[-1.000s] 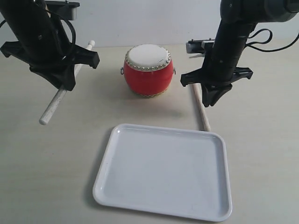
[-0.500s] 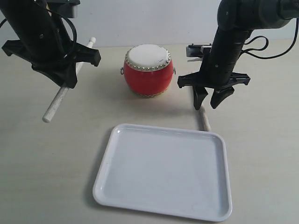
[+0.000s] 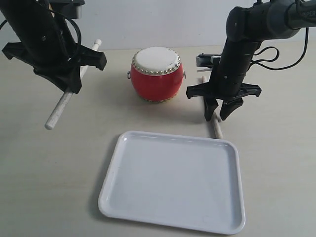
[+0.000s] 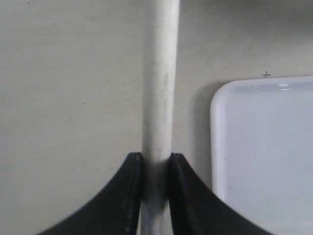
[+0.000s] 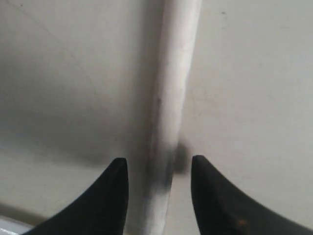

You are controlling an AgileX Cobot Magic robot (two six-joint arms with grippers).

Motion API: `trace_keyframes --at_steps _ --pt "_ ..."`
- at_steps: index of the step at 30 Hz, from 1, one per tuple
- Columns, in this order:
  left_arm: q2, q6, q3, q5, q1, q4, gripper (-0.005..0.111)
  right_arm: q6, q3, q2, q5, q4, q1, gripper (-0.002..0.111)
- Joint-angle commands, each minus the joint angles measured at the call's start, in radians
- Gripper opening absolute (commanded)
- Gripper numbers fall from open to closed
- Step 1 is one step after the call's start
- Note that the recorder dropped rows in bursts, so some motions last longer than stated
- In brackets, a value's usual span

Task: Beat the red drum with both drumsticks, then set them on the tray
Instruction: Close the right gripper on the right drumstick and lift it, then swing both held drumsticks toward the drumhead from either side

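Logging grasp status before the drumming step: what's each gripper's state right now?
Left gripper: closed, holding a drumstick.
Right gripper: open, fingers either side of the other drumstick, not yet gripping.

The red barrel-shaped drum (image 3: 157, 74) stood upright, the white plastic tray (image 3: 173, 180) before it, one pale wooden drumstick (image 3: 63, 104) tilted at left, the second drumstick (image 3: 216, 128) flat at right.

Beige tabletop (image 3: 54, 173), pale wall (image 3: 148, 22)
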Motion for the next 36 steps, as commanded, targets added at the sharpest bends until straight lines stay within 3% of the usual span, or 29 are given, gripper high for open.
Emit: trace_keyframes --at_steps 1,6,12,21,28,36 --pt "-0.007 -0.006 0.0 -0.006 -0.005 0.004 0.0 0.005 -0.008 0.011 -0.006 -0.011 0.001 0.04" --pt "-0.007 -0.004 0.0 0.0 -0.005 0.008 0.0 0.044 -0.008 0.014 -0.015 -0.043 0.001 0.032" --pt "-0.007 0.011 0.0 -0.002 -0.005 0.008 0.0 0.044 -0.008 0.012 0.006 -0.043 0.001 0.001" --pt "-0.007 0.079 0.0 0.007 -0.005 0.008 0.0 0.078 -0.012 -0.099 0.014 -0.197 -0.006 0.0" --pt "-0.001 0.249 0.0 0.003 -0.005 -0.028 0.0 -0.255 -0.012 -0.285 0.151 -0.155 0.013 0.0" --pt "0.117 0.396 -0.047 0.079 -0.003 -0.085 0.0 -0.302 -0.012 -0.365 0.159 -0.197 0.099 0.0"
